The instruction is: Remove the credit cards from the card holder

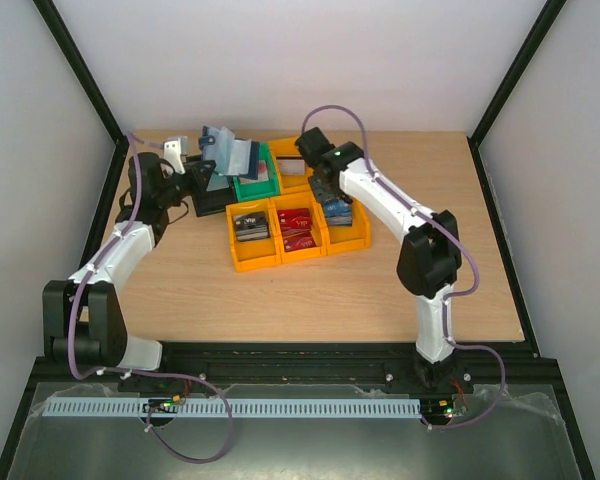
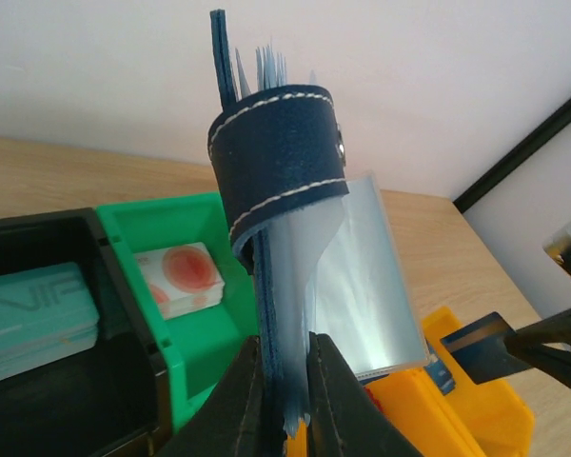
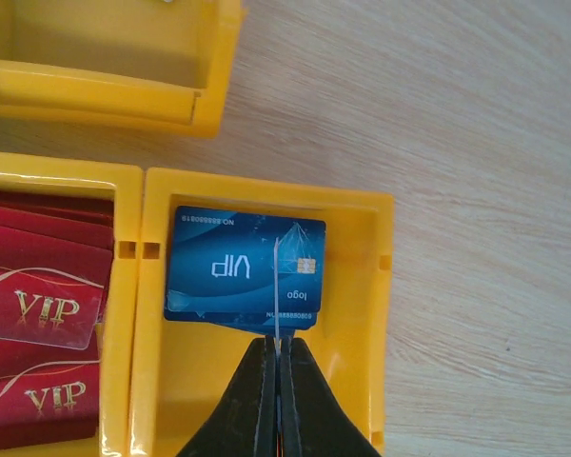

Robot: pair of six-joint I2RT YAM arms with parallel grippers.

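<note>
My left gripper (image 2: pixel 284 381) is shut on the lower edge of the card holder (image 2: pixel 281 143), a navy wallet with a stitched strap, held upright above the bins (image 1: pixel 220 150). Clear plastic sleeves (image 2: pixel 366 286) fan out of it to the right. My right gripper (image 3: pixel 279 347) is shut on a thin credit card (image 3: pixel 278 286), seen edge-on. That card hangs over a yellow bin (image 3: pixel 347 381) where blue VIP cards (image 3: pixel 238 267) lie stacked. In the top view the right gripper (image 1: pixel 330 197) hovers over that bin, apart from the card holder.
Red VIP cards (image 3: pixel 38 305) fill the yellow bin to the left, and grey cards (image 1: pixel 250 227) the one beyond. A green bin (image 2: pixel 186 324) holds a white and red card (image 2: pixel 176 276). A black bin (image 2: pixel 38 390) holds teal cards (image 2: pixel 33 319). Another yellow bin (image 3: pixel 105 57) stands behind.
</note>
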